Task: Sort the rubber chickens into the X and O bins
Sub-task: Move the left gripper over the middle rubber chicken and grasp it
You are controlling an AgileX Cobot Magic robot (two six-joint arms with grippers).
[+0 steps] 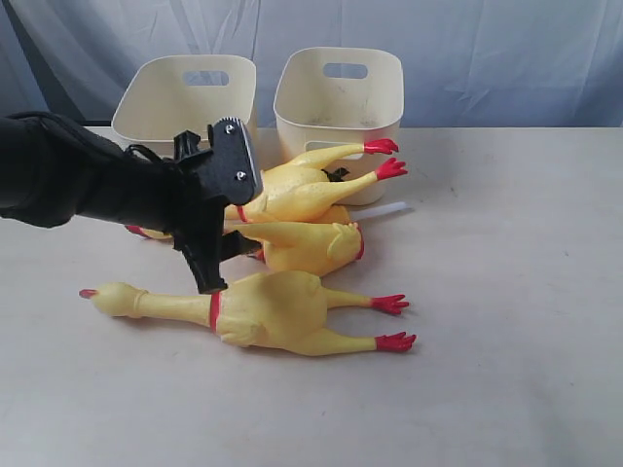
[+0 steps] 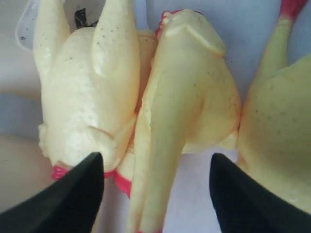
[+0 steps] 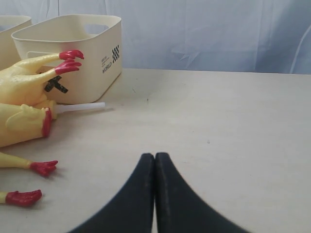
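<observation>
The left arm [image 1: 78, 175] comes in from the left edge of the exterior view. Its left tool [image 1: 226, 255] hangs released, jaws spread wide, over the rubber chickens [image 1: 292, 243] heaped in the middle of the frame. Three lie side by side on the surface [image 1: 506, 321], the front and rear ones with heads to the left and red feet to the right, the middle one the other way round. The front chicken [image 1: 268, 311] is at lower centre, the shorter middle chicken [image 1: 307, 245] is behind it, and the rear chicken [image 1: 297, 187] has its feet against the right bin [image 1: 339, 92]. A red scrap under the arm may be a fourth, but it is too hidden to say.

In the left wrist view the middle chicken's long axis runs lengthwise through the gap between the two fingers [image 2: 73, 194], so the jaws straddle its legs. The neighbours crowd in on both sides. A straight drop and squeeze looks enough, though a finger could nip the rear chicken. This arm is much the nearer.

At upper centre, the left bin [image 1: 185, 97] has its mark hidden. The right wrist view shows a black X [image 3: 57, 85] on the right bin, half covered by red feet, and the printed word "WORLD" [image 3: 109, 64]. The right tool [image 3: 154, 194] is clenched on nothing, well apart from the chickens.
</observation>
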